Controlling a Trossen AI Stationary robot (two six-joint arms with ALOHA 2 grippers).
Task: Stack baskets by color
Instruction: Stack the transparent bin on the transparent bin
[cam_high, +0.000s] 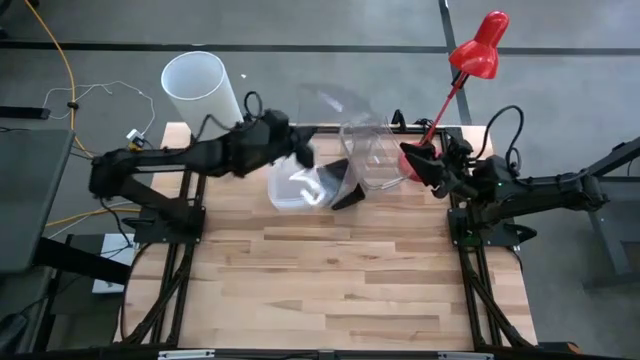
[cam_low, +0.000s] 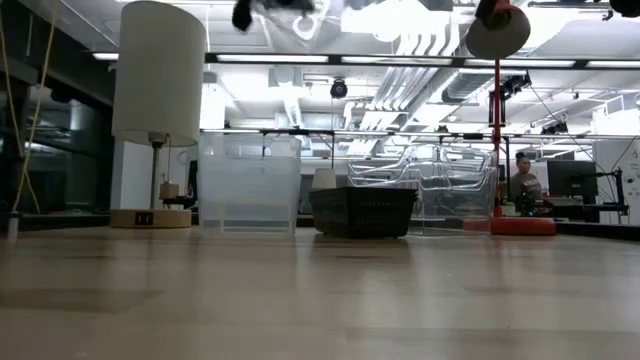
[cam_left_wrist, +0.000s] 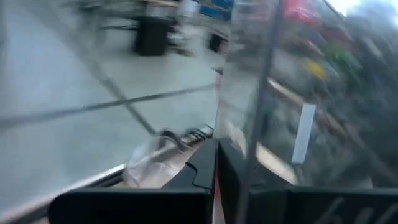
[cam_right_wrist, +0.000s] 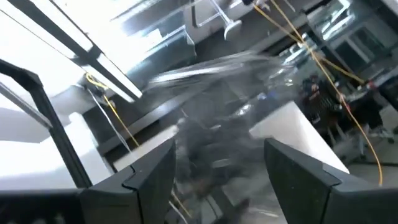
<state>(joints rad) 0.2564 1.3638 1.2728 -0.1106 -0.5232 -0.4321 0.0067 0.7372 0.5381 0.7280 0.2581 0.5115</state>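
Desk (cam_high: 330, 290): light wood planks, the near half bare; everything on it sits along the far edge.
Black basket (cam_low: 362, 211): perforated, on the desk at the middle of the far row; in the high view it lies between the frosted and clear bins, touching or just beside both.
Frosted basket (cam_low: 249, 184): translucent white, upright, left of the black one in the low view.
Clear tubs (cam_low: 440, 195): rounded corners, right of the black basket, near the lamp's base; how many are nested cannot be told.
Left claw (cam_high: 300, 148): above the far row, over the frosted basket; fingers pressed together on a thin clear wall, seen edge-on in the left wrist view. A clear tub (cam_high: 335, 105) hangs raised beyond the claw in the high view; which bin is pinched cannot be told for sure.
Right claw (cam_high: 418, 165): at the far right of the desk, beside the clear tubs, fingers spread, holding nothing.
Red lamp (cam_high: 478, 48): base at the far right corner, head raised.
White lampshade (cam_high: 200, 88): cylinder at the far left corner.
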